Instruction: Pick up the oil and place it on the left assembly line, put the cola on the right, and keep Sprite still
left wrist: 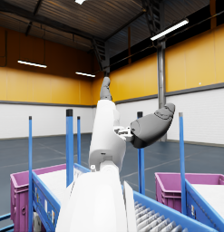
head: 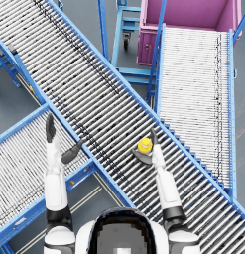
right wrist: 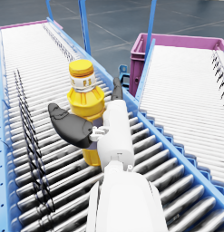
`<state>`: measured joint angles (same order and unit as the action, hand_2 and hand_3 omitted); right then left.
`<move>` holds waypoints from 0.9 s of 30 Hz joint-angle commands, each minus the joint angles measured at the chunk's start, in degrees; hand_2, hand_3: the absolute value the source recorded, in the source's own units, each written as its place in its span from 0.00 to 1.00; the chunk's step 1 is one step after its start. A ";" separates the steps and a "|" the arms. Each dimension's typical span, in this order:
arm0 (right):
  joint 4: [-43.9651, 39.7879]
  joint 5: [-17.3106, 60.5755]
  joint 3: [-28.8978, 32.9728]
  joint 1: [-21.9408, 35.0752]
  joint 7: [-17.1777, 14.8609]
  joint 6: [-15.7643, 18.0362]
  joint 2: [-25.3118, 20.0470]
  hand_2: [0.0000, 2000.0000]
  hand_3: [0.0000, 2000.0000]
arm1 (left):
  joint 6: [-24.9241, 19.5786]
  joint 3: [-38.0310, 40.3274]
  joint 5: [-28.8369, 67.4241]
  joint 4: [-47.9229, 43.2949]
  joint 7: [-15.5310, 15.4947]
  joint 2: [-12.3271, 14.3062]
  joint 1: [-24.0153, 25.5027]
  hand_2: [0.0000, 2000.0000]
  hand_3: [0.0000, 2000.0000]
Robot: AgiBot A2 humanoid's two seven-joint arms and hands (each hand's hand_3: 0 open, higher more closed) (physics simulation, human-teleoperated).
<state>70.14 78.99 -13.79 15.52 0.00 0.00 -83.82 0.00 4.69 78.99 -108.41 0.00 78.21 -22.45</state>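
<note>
**Oil bottle at right hand on middle line; left hand free**

Task item: The oil (right wrist: 86, 97) is a yellow bottle with a yellow cap. It stands upright over the rollers of the middle line (head: 94, 99), near that line's right-hand blue rail. In the head view only its cap (head: 145, 145) and shoulder show clearly. The right wrist view shows its base down at roller level.

Right hand: The right hand (right wrist: 104, 129) is still open round the bottle's body. The dark thumb (right wrist: 68, 124) lies across the front of the bottle below the label, and the palm is against its side. A finger (right wrist: 117, 88) rises straight behind the bottle. From the head view the hand (head: 153, 154) sits directly against the bottle, with the arm reaching out over the middle line.

Left hand: The left hand (head: 57, 146) is raised above the inner edge of the left line (head: 20, 163), well apart from the bottle. It is spread and holds nothing. The left wrist view shows this hand (left wrist: 127, 131) with a finger pointing up and the thumb (left wrist: 152, 124) held wide out to the side.

Surroundings: The right line (head: 193, 89) runs beside the middle line. A pink bin (head: 193, 12) stands at its far end.

Cola and Sprite: not seen in any view.
</note>
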 commanded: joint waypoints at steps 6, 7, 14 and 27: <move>-10.54 -0.02 -1.52 6.01 0.09 1.19 -2.45 1.00 0.49 | 0.00 1.89 0.00 -0.35 0.00 0.18 -0.23 0.00 0.00; -9.59 -0.01 -0.93 5.59 0.07 1.11 -2.37 1.00 0.65 | 0.00 1.76 0.00 -0.70 0.00 0.21 -0.22 0.00 0.00; 16.52 0.07 3.46 6.60 -0.10 1.01 -3.40 1.00 1.00 | 0.00 -0.43 -0.01 -2.29 0.00 0.76 2.11 0.00 0.00; 27.07 0.01 -24.57 25.39 0.13 11.18 13.71 1.00 1.00 | 0.00 -19.03 9.21 0.41 0.00 1.32 5.52 0.00 0.00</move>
<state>96.48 78.95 -21.58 31.02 0.27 10.42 -84.35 0.00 -11.34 88.88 -108.80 0.00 79.17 -16.13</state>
